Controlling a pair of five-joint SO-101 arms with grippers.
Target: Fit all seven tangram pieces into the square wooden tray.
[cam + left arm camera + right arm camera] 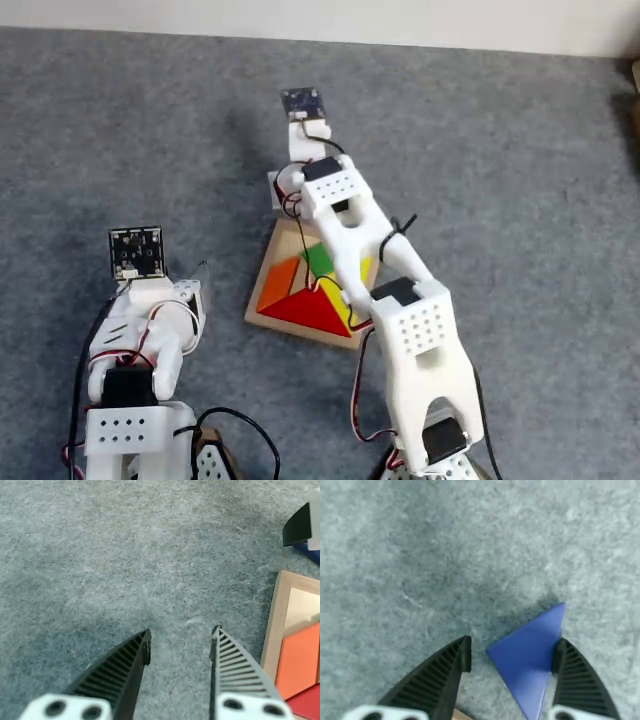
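One blue flat triangular piece [530, 652] sits between the spread jaws of right gripper [512, 654], not yet clamped. Prob. light, rigid, thin: pinch opposite edges. Left gripper [181, 642] open, empty, near square wooden tray [284, 240], centre-frame.

Both the left arm [135, 350] and right arm [415, 330] are rocking white printed shells with grids of little holes, black servo blocks peeking through and red and black cables [357, 395] looping along the joints. The fingers [117, 675] are looking black, ribbed and pointy, sitting on white bases with round screw holes.
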